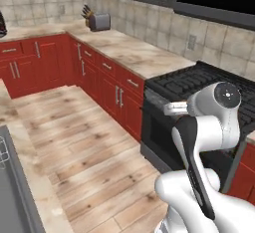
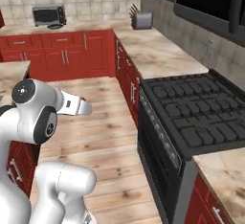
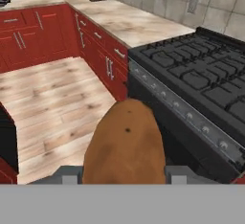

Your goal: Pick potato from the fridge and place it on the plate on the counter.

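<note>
Your pincer (image 3: 123, 177) is closed on the potato (image 3: 125, 144), which sits between the 2 finger tips in the hand view and rises up the picture, its long axis running along the pincer's line toward the black stove (image 3: 201, 82). The marbled surface (image 1: 132, 53) runs in an L over red cabinets (image 1: 112, 90) with silver bar handles, and a toaster (image 1: 99, 22) and knife block (image 1: 87, 13) stand at its corner against the tiled wall. A grey microwave (image 2: 48, 15) stands on the far stretch. The floor (image 1: 79, 142) is pale wood planks. The arm (image 1: 209, 127) stands beside the stove.
</note>
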